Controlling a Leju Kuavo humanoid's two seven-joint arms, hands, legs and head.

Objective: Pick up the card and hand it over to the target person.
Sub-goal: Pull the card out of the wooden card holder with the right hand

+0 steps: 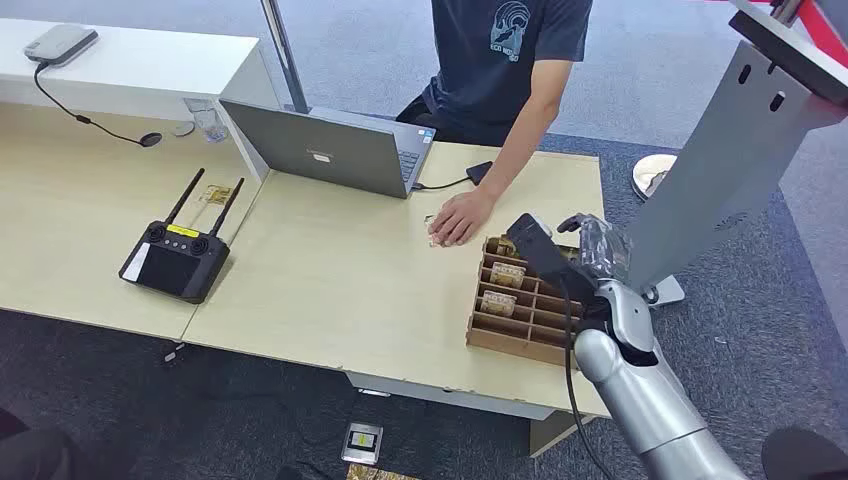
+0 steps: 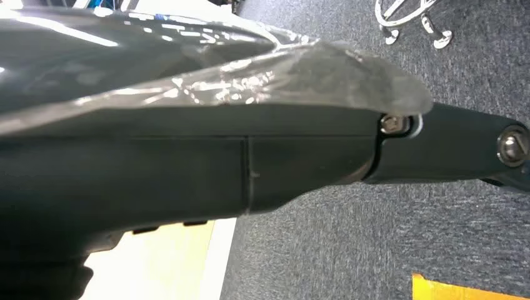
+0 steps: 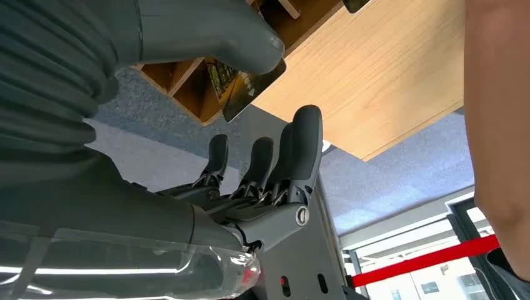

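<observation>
Right hand: the right hand is seen at the lower right of the head view, raised over the far right corner of the wooden card rack. In the right wrist view the right hand has its thumb lying against a dark card, while the darker fingers stand upright and apart from the thumb; nothing is gripped between them.
Card: a dark card is seen in the right wrist view, standing in a rack compartment and touched by the thumb tip. It is merely touched, not pinched. Further cards are seen slotted in the rack in the head view.
Card rack: a brown divided box is placed at the right end of the table, near its front edge.
Person: a person in a dark shirt is seated at the top centre of the head view, with one hand laid flat on the table just beside the rack's far left corner.
Left hand: the left hand is seen close up as a dark casing above grey carpet; how far it is opened cannot be told.
Other items: a grey laptop is placed upper centre, and a black controller with two antennas lies at left.
</observation>
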